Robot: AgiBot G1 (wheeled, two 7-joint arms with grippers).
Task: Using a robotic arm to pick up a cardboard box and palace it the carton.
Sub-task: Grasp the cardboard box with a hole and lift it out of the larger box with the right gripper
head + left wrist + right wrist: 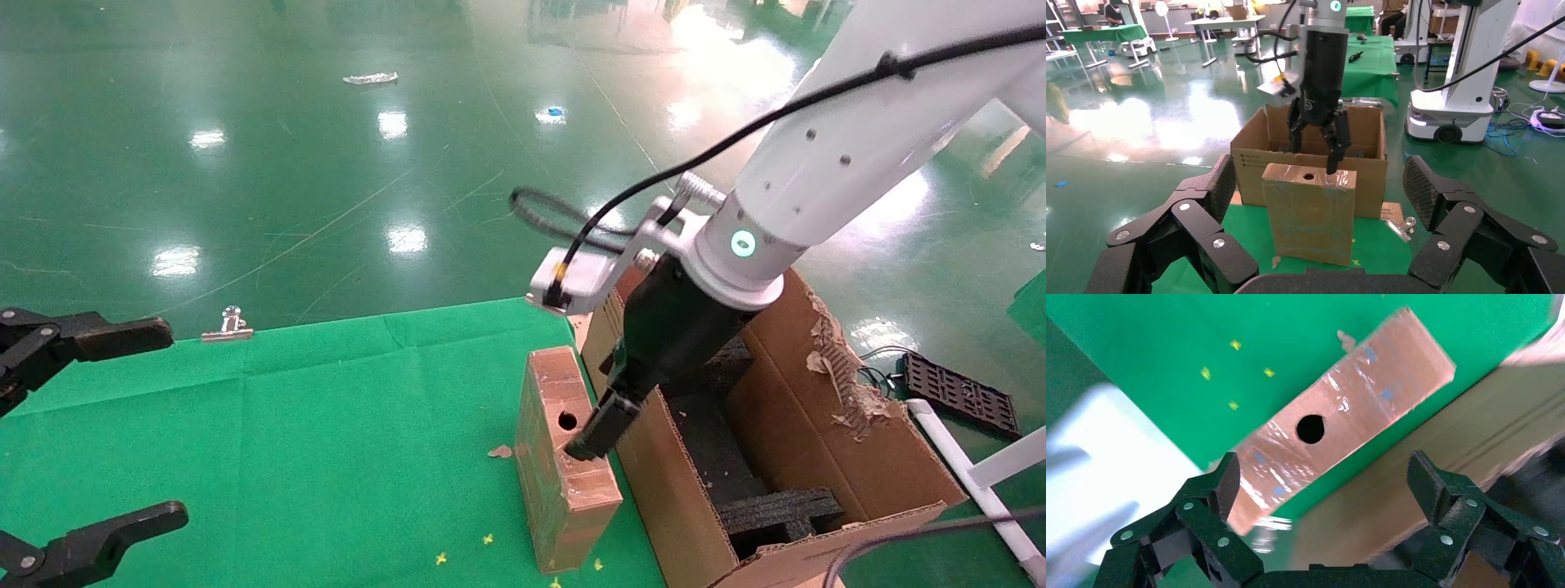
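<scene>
Right now the robotic arm (817, 163) is down over the cardboard box (560, 457), right gripper (1318, 147) hovering at its top face, jaws apart, nothing clamped yet. One box, standing upright on the green tabletop (327, 425), just beside the one carton (817, 457). So the grasp, lift and drop-in all look still to come. Left gripper (78, 433) sits parked at the tabletop's left edge, jaws wide apart.

— Any writing you can read here?
— Small dark print sits near the carton (1251, 160) wall's upper corner, too tiny to read; nothing else carries lettering
</scene>
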